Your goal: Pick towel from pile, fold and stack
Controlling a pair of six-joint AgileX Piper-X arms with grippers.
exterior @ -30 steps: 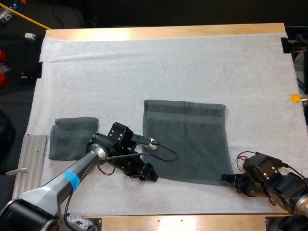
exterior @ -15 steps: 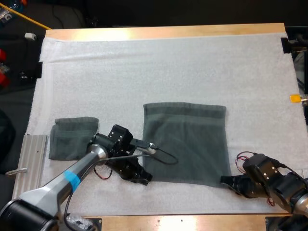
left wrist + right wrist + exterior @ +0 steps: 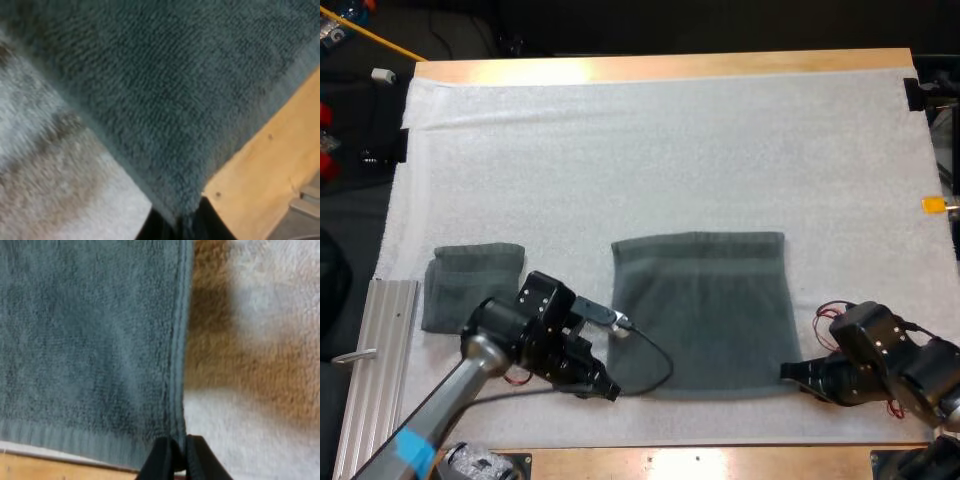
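**Two towels, two claws: the flat one gripped at both near corners**

Two dark grey-green towels lie on the white mat (image 3: 670, 140). One spread towel (image 3: 705, 300) sits in the middle of the near side, and one folded towel (image 3: 470, 285) lies well to its left. Two arms reach in. The left claw (image 3: 605, 390) is pinched on the spread towel's near left corner. The right claw (image 3: 788, 372) is pinched on its near right corner, fingers (image 3: 162, 460) pressing the hem from both sides. The mat covers a wooden tabletop (image 3: 670, 68), bare along its far and near rims. One ribbed metal plate (image 3: 375, 340) sits at the mat's left edge. The spread towel is almost square with no clear long axis, its sides parallel to the mat's and its hem band running left to right along the far side
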